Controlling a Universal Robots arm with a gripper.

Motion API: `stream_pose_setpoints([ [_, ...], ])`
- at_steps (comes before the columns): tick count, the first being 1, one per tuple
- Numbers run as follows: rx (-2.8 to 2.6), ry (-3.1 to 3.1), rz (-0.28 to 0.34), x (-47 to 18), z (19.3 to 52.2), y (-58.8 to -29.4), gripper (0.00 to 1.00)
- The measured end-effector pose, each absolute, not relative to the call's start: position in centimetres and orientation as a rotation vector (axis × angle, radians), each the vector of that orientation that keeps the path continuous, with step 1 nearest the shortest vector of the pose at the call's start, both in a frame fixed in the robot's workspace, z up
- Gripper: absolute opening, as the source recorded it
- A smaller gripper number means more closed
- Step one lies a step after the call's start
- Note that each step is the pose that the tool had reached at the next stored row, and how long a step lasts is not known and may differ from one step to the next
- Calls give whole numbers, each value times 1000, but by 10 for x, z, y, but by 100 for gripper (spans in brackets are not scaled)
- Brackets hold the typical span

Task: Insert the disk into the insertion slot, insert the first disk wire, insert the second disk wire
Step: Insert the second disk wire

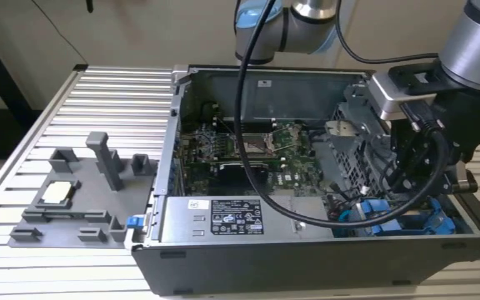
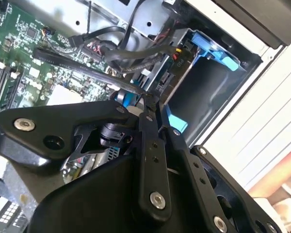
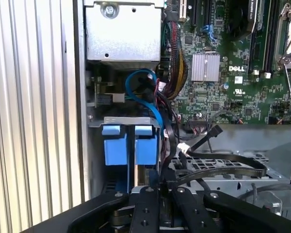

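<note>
The computer case (image 1: 223, 262) lies open on the slatted counter (image 1: 98, 94), so you can reach its inside from above. The arm (image 1: 474, 50) comes down into the corner of the case on the exterior view's right, near the front.

The gripper (image 3: 166, 187) hangs just beside the insertion slot (image 3: 126, 120). Its jaws are drawn together. They most likely pinch something thin.

The disk (image 3: 119, 145) shows in the first wrist view as two bright blue carrier tabs under the slot's grey metal lip. Its metal body is hidden, so it is judged to be seated in the bay. A blue wire (image 3: 140, 80) loops just beyond the tabs, near the circuit board (image 3: 218, 97), probably left slack so that its end can reach the disk.

The second wrist view looks along the gripper (image 2: 148, 104) into the dark bay and shows a blue piece close by the fingertips. The exterior view adds the grey parts tray (image 1: 73, 206), right beside the case.
</note>
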State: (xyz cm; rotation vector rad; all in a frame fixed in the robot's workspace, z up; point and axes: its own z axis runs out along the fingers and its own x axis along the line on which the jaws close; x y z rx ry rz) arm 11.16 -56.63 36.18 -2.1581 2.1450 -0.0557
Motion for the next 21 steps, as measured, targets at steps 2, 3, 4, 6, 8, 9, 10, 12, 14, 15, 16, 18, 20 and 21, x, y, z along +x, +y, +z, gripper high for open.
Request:
stream_pose_setpoints([
  [2,-2156,2147,-56,112,361,-569,16],
  [3,-2157,2149,-53,112,361,-570,16],
  [4,-2161,2154,-44,114,361,-571,16],
  [6,-2171,2165,-24,118,360,-571,16],
  [8,-2178,2172,-9,122,360,-571,16],
  [9,-2181,2175,-2,125,360,-571,16],
  [10,-2183,2178,3,126,359,-571,16],
  [12,-2185,2181,9,129,359,-572,16],
  [14,-2181,2185,9,130,357,-572,16],
  [15,-2179,2188,9,130,357,-573,16],
  [16,-2176,2190,9,131,356,-573,16],
  [18,-2174,2193,11,132,354,-573,16],
  [20,-2173,2193,13,133,352,-573,16],
  [21,-2173,2194,13,133,351,-573,16],
])
